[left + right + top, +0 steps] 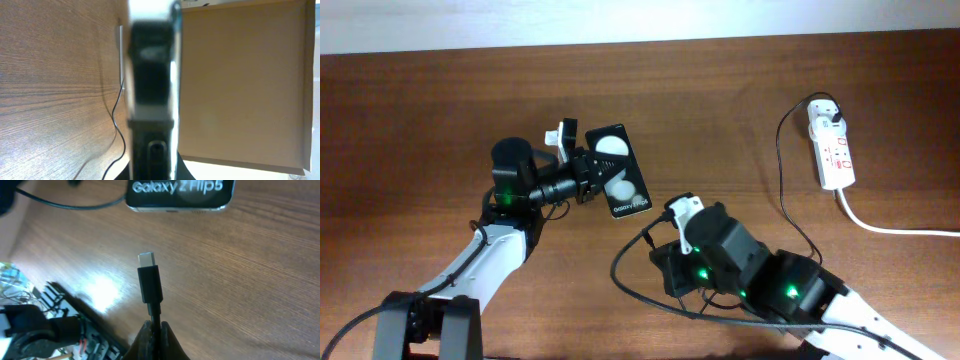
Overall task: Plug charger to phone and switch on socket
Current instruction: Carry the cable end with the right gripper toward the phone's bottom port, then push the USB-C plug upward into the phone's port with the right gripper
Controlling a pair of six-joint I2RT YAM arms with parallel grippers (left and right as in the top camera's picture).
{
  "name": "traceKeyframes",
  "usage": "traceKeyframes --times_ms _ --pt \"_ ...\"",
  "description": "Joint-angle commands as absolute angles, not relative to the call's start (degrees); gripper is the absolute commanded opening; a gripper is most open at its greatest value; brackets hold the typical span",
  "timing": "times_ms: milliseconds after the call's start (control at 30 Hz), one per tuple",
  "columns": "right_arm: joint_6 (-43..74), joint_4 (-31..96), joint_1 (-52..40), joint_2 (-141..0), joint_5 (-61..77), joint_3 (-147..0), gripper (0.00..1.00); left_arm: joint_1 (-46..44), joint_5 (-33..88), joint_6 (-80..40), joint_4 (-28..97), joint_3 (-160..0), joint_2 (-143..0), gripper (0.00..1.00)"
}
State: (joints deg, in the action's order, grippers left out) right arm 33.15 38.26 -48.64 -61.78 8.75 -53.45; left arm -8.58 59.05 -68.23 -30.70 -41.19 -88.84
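The phone [619, 170] is a black slab with two white circles, held roughly flat above the table in my left gripper [588, 173], which is shut on its left end. In the left wrist view the phone [151, 85] fills the middle, edge-on and blurred. My right gripper [156, 328] is shut on the charger cable just behind its black connector [149, 282]. The silver tip points at the phone's bottom edge [179, 190], a short gap away. The black cable [782, 190] runs to a white adapter in the socket [832, 148] at the right.
The socket's thick white cord [900, 230] trails off the right edge. Loops of black cable [630, 285] lie near the right arm. A brown board [240, 85] stands behind the table in the left wrist view.
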Motion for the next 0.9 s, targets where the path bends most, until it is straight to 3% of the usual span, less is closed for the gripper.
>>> traceKeyframes --times_ms 0,867 --pt "31.94 37.47 -49.17 -65.91 7.77 -53.63 0.04 -8.64 60.34 -69.01 -31.27 -42.19 -88.49 0.0" --pt "35.05 33.58 -49.17 -67.13 5.76 -53.63 0.04 -8.64 64.29 -70.37 -31.22 -42.19 -88.49 0.0"
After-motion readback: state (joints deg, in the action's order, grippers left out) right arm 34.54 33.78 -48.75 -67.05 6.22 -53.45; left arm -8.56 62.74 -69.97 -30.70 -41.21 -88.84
